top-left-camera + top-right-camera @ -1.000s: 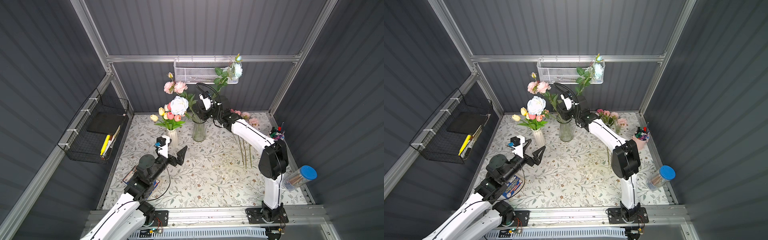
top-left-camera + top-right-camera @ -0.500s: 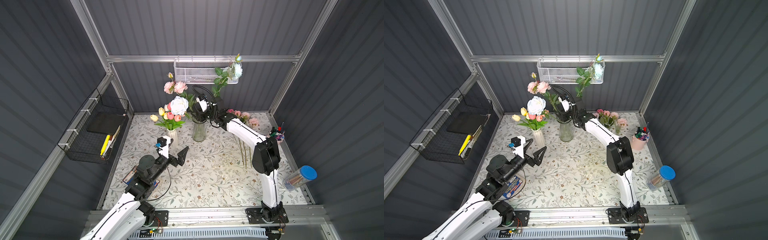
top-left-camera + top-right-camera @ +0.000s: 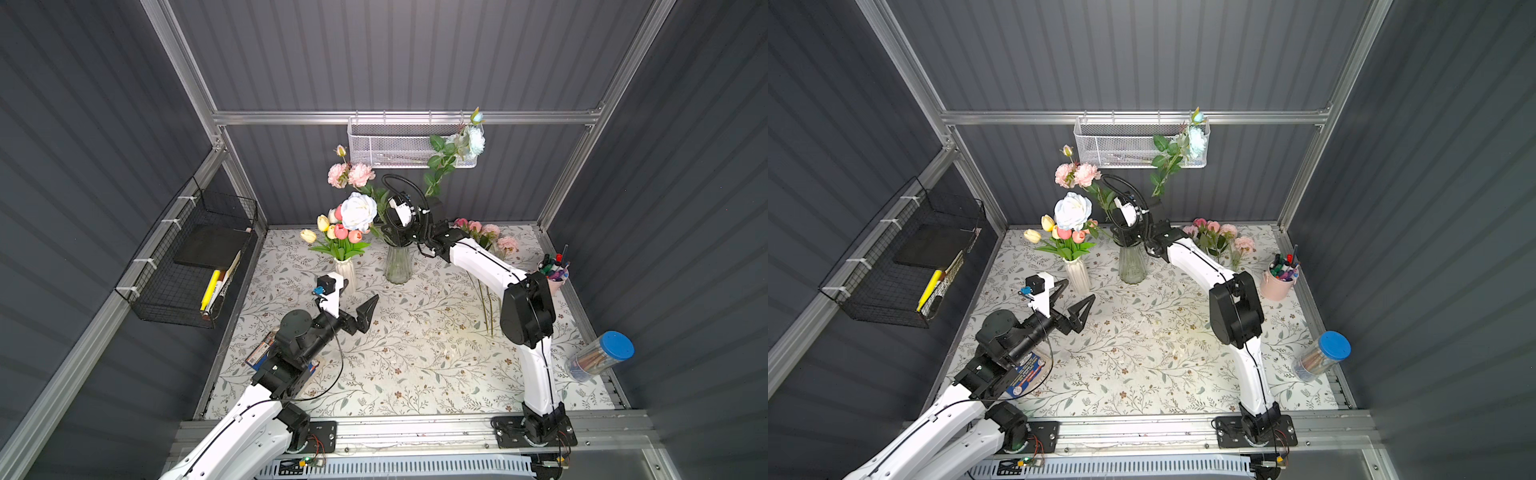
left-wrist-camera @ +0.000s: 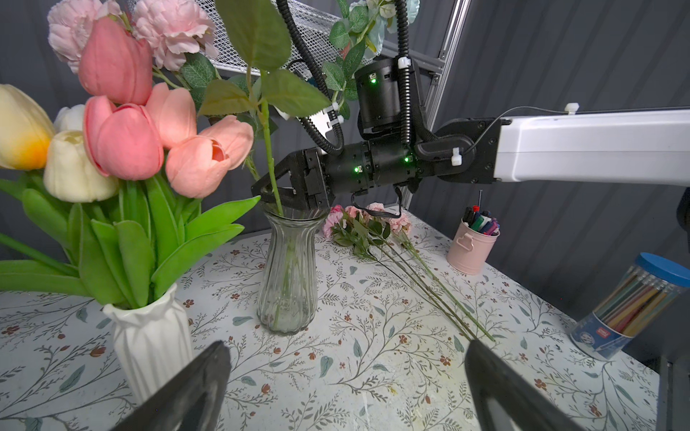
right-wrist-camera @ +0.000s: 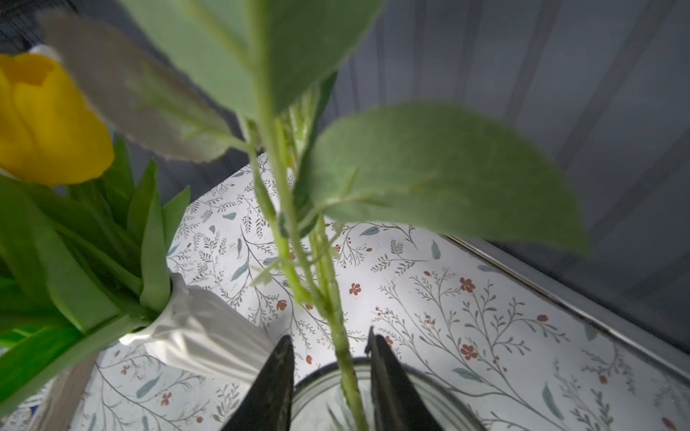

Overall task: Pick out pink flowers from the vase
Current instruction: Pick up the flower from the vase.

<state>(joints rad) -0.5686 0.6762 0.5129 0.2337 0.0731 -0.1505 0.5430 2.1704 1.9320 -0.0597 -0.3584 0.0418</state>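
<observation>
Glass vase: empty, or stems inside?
Not empty. Green stems stand inside the glass vase, seen through its wall and above its rim.

— How does the left arm (image 3: 249, 419) sit?
— Bent low, forearm reaching forward. The left gripper (image 3: 1079, 289) has its jaws spread wide.
— And the right arm (image 3: 486, 262)?
— Elbow raised behind its gripper, forearm stretched far out, wrist level. The right gripper (image 4: 274, 191) has its jaws narrowly apart.

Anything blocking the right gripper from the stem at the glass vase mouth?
Nothing visible. The stem sits between the right gripper's open fingers, just above the glass vase rim. Leaves hang higher up, clear of the fingers.
</observation>
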